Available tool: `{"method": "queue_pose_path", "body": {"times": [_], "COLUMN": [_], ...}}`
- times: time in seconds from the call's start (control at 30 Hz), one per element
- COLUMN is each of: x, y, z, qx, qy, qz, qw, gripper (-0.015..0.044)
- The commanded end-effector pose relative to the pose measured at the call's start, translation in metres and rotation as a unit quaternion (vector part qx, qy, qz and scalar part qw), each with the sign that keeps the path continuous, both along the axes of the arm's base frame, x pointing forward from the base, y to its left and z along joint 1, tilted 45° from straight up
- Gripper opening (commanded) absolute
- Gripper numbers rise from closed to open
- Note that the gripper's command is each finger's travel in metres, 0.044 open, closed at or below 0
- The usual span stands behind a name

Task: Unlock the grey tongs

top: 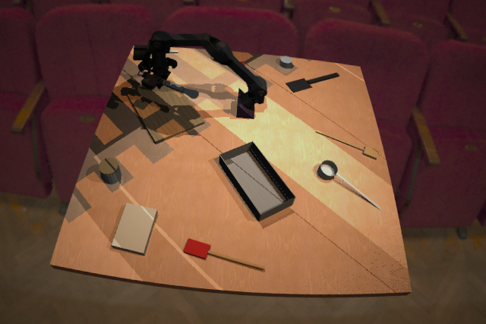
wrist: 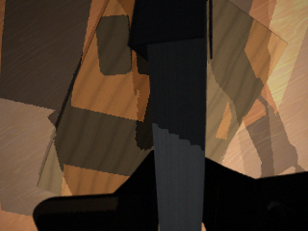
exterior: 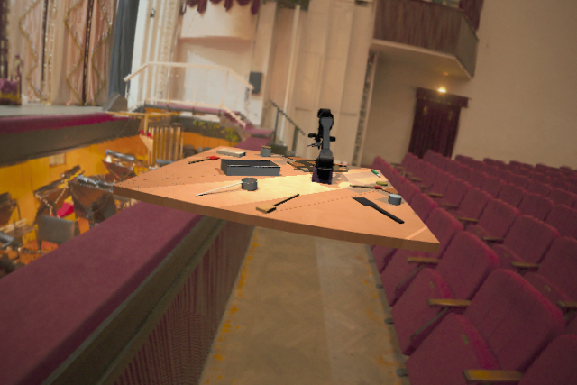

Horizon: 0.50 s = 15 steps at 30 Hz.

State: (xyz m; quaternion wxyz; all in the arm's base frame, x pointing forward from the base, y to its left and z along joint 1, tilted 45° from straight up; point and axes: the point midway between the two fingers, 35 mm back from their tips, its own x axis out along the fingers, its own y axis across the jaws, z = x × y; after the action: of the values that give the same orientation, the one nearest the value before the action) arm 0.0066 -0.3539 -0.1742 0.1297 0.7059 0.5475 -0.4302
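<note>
The grey tongs (top: 178, 87) (wrist: 179, 106) are off the roasting tin, held by my gripper (top: 156, 83) (wrist: 168, 154). It is shut on them, with black fingers on both sides in the wrist view. The tongs extend toward the right in the top view, and a dark block lies at their upper end in the wrist view. I cannot tell whether their arms are locked. The wooden board (top: 176, 125) (wrist: 96, 140) lies behind the tongs in the wrist view, partly in shadow. The roasting tin (top: 276, 209) (exterior: 256, 170) stands empty at mid table.
The dark arm base (top: 245, 111) stands right of the board. A round can (top: 109, 171) and a pale block (top: 134, 228) are at the left. A red spatula (top: 197, 248), a small pan (top: 327, 170) and a black spatula (top: 298, 84) lie farther out.
</note>
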Motion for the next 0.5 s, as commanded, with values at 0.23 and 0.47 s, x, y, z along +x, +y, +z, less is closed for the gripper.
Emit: {"method": "queue_pose_path", "body": {"times": [0.23, 0.47], "x": [-0.0005, 0.0000], "y": [0.0003, 0.0041], "z": [0.0024, -0.0035], "qx": [0.014, 0.014], "qy": [-0.010, -0.010], "qz": [-0.012, -0.012], "qw": [1.000, 1.000], "gripper": [-0.0150, -0.0150]}}
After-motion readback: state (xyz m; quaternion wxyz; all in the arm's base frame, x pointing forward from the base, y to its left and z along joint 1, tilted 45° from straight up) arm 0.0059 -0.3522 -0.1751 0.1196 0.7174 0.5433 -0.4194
